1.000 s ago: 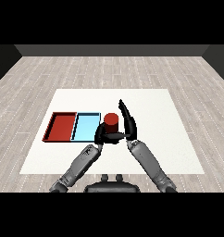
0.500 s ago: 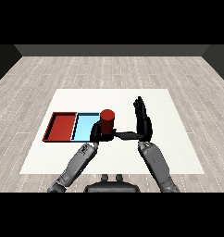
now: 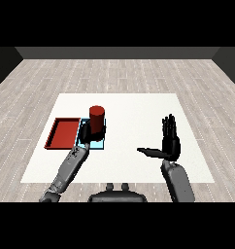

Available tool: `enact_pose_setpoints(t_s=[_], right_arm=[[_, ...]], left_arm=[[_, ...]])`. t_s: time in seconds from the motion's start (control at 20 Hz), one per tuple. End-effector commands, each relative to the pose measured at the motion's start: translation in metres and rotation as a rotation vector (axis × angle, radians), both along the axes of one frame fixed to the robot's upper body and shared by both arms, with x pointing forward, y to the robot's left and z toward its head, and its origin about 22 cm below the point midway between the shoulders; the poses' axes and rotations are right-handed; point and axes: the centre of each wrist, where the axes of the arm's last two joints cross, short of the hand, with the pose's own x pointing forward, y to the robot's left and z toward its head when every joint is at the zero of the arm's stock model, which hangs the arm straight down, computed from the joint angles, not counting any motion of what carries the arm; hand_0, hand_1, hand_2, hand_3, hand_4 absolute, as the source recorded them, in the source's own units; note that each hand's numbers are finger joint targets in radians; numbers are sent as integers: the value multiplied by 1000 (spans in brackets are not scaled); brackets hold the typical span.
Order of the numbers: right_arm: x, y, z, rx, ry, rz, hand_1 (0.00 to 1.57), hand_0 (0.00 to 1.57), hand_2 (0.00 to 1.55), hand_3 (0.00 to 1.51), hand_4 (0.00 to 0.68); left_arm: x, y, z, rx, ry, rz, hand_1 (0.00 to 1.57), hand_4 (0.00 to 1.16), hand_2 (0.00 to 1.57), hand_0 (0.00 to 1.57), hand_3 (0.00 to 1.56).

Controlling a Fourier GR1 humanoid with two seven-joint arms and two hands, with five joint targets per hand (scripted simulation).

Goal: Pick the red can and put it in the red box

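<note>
The red can (image 3: 96, 117) stands upright over the light blue tray (image 3: 101, 143), held by my left hand (image 3: 86, 133), whose fingers curl round its lower part. Whether the can touches the tray floor or hangs just above it, I cannot tell. The red tray (image 3: 63, 133) lies directly left of the blue one and holds nothing. My right hand (image 3: 170, 139) is off to the right over the white table, open, fingers straight up and thumb pointing left, well apart from the can.
The white table (image 3: 139, 107) spreads around the two trays, with grey wooden floor beyond its edges. My right forearm (image 3: 177, 180) rises from the lower right.
My left hand has carried the can leftward over the blue tray. My right hand has let go and moved away to the right, fingers straightened.
</note>
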Motion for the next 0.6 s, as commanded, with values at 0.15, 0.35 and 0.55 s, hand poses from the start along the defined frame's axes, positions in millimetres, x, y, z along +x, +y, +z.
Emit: enact_pose_setpoints(t_s=[0.15, 0.35, 0.55], right_arm=[[-15, -47, -17, -3, 20, -70, 0, 0, 0, 0, 0], [-29, -46, -22, -14, 45, -71, 0, 0, 0, 0, 0], [-18, -49, -19, 10, 70, -100, 0, 0, 0, 0, 0]], left_arm=[[31, 75, 9, 151, 82, 221, 1571, 1127, 1571, 1571, 1487], [46, 125, 5, 264, 137, 315, 1571, 1138, 1552, 1571, 1472], [27, 190, -8, 321, 266, 476, 1571, 1134, 1564, 1571, 1476]])
